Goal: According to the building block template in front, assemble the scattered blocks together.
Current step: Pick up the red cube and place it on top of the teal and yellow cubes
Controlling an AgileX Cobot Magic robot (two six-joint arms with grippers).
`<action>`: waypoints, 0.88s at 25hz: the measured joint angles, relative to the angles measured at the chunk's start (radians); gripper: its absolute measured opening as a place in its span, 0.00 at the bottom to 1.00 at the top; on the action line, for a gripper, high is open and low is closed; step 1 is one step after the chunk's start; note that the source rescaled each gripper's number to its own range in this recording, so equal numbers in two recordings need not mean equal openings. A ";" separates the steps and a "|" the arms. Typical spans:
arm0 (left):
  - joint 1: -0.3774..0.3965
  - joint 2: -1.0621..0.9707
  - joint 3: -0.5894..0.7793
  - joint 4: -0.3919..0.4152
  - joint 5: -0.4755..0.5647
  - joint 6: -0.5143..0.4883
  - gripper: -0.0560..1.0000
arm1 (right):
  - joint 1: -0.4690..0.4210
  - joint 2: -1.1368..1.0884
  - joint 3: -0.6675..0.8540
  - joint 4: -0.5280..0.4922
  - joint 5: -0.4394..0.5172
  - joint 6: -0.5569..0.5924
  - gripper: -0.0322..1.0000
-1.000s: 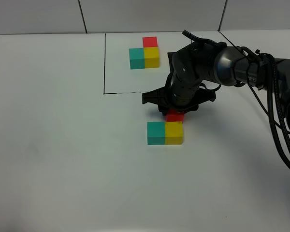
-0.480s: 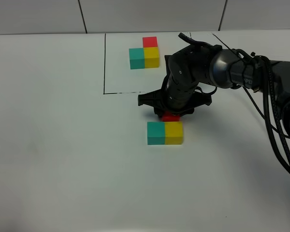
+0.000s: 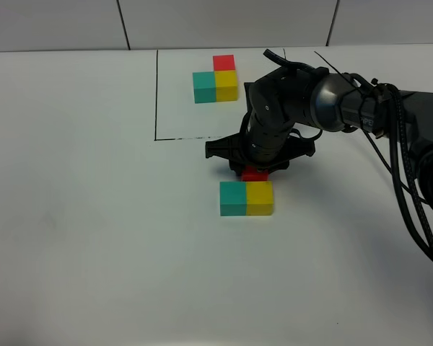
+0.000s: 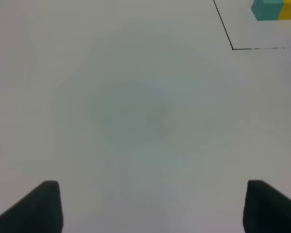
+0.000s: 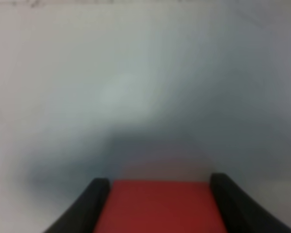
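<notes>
Small matte red cube (image 3: 255,175) is pinched by black right gripper (image 5: 159,194) at 12 o'clock of matte yellow cube (image 3: 260,198), itself touching teal cube (image 3: 233,199); left gripper (image 4: 150,204) is held spread over white table (image 3: 94,216).

This is a robotics lab test station. A plain white counter (image 3: 94,238) carries only practice props: a thin black outline (image 3: 156,94) drawn straight onto its surface around a joined cluster of teal, yellow and red cubes (image 3: 216,81), and a loose teal and yellow pair (image 3: 247,198) nearer the camera. Behind it runs a bare white panelled wall (image 3: 224,21) with dark seams. A black robot arm (image 3: 332,101) trailing bundled cables (image 3: 411,194) reaches in from the right of the high view. Its right claw (image 3: 254,170) is clamped on a red cube (image 3: 255,175), which is plain bench-trial work.
</notes>
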 joint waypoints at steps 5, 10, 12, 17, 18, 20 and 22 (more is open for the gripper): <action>0.000 0.000 0.000 0.000 0.000 0.000 0.81 | 0.000 0.000 0.000 -0.005 0.005 0.000 0.05; 0.000 0.000 0.000 0.000 0.000 0.000 0.81 | 0.002 0.000 0.000 -0.013 0.009 0.000 0.05; 0.000 0.000 0.000 0.000 0.000 0.000 0.81 | 0.002 0.000 0.000 -0.014 0.011 0.000 0.05; 0.000 0.000 0.000 0.000 0.000 0.000 0.81 | 0.002 0.000 0.000 -0.029 0.019 0.000 0.05; 0.000 0.000 0.000 0.000 0.000 0.000 0.81 | 0.002 0.000 0.000 -0.032 0.020 0.002 0.05; 0.000 0.000 0.000 0.000 0.000 0.000 0.81 | 0.002 0.000 0.000 -0.037 0.025 0.003 0.05; 0.000 0.000 0.000 0.000 0.000 0.000 0.81 | 0.002 0.000 -0.001 -0.038 0.027 0.004 0.05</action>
